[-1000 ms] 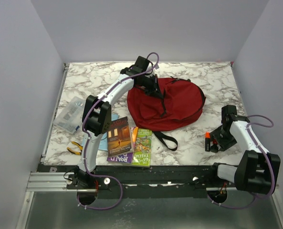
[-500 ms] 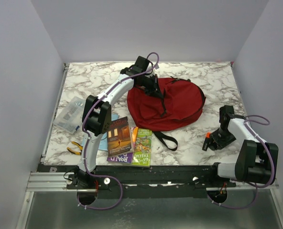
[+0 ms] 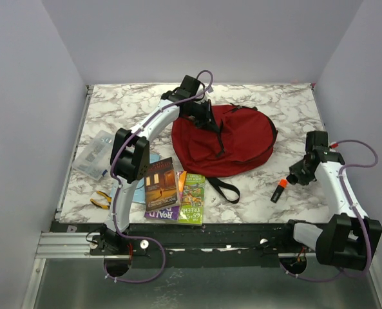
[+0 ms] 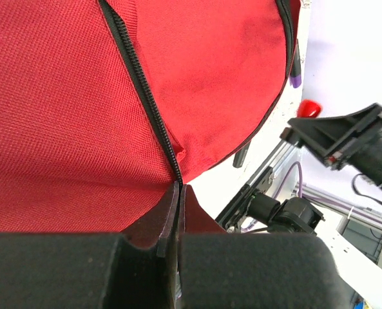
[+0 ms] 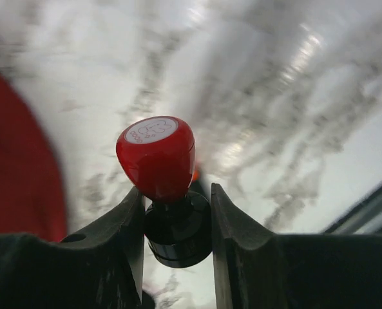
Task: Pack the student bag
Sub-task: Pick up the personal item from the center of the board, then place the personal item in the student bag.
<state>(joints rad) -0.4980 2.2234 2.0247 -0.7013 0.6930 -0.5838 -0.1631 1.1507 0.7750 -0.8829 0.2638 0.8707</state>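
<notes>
Change since half a second ago: my right arm has straightened and its wrist sits farther back on the table. My left arm is as it was. Marble table (image 3: 133, 106): bears everything listed. Student bag (image 3: 239, 138): dark red, lying flat under my left gripper (image 3: 207, 121) and well to the left of my right gripper (image 3: 296, 176). My left fingers (image 4: 153, 222) are pressed together on the near end of its black zipper line (image 4: 145, 96). Books: overlapping, nearer the front edge than my left fingers. Clear pouch (image 3: 94, 153): far left of them. Yellow-handled pliers (image 3: 101, 199): front left. Stamp (image 5: 157, 154): black with a red knob, pinched between my right fingers (image 5: 236, 225). Whether its base touches the table I cannot tell.
</notes>
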